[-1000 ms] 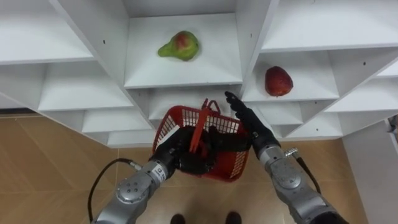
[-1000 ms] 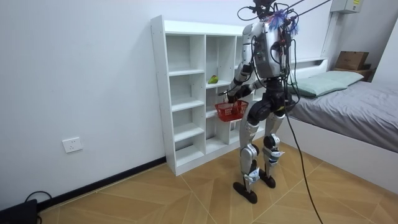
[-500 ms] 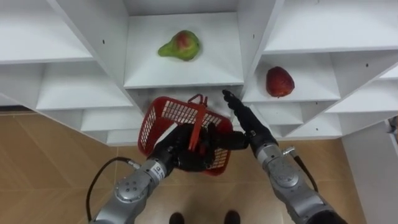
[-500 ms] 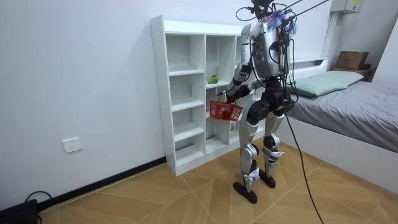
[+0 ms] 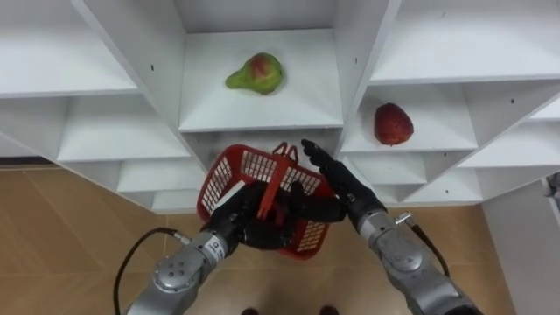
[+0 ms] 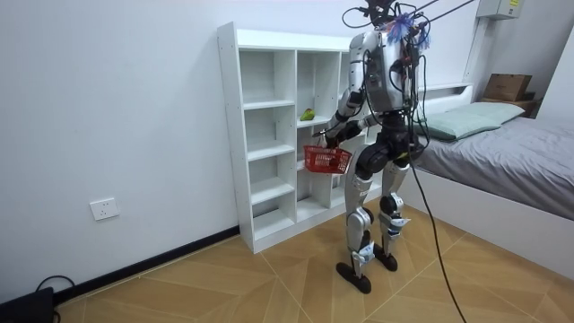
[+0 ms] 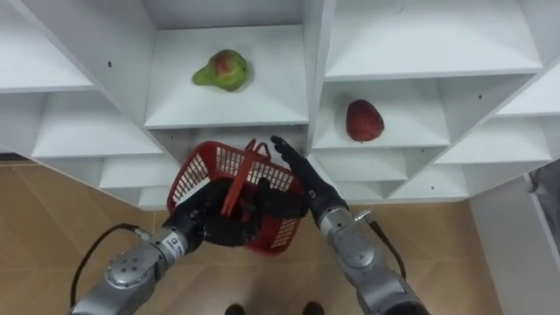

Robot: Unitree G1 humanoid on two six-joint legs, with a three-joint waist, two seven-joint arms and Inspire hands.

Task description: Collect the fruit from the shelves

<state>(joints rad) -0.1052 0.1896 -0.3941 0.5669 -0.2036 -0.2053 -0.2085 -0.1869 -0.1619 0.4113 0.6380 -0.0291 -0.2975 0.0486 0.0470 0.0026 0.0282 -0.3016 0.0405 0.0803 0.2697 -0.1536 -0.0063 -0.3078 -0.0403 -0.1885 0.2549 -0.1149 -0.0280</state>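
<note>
While our left hand (image 5: 255,224) curls shut on the basket (image 5: 226,174), our right hand (image 5: 336,182) hovers open-fingered and empty. Next, we judge, it must reach up for the pear (image 5: 255,73).

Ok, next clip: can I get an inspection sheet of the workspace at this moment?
Surface: white shelves, open compartments; the robot stands before them.
Job's things: pear on the middle shelf; red fruit on the shelf to its right; red basket held below them, neither fruit in it.
Clutter: nothing seen.
Hands: left hand shut on the basket's handle; right hand open, fingers straight, beside the basket's rim.
Cables: dark box with a lead on the floor by the wall.
Surroundings: bed, wall socket, wood floor.
</note>
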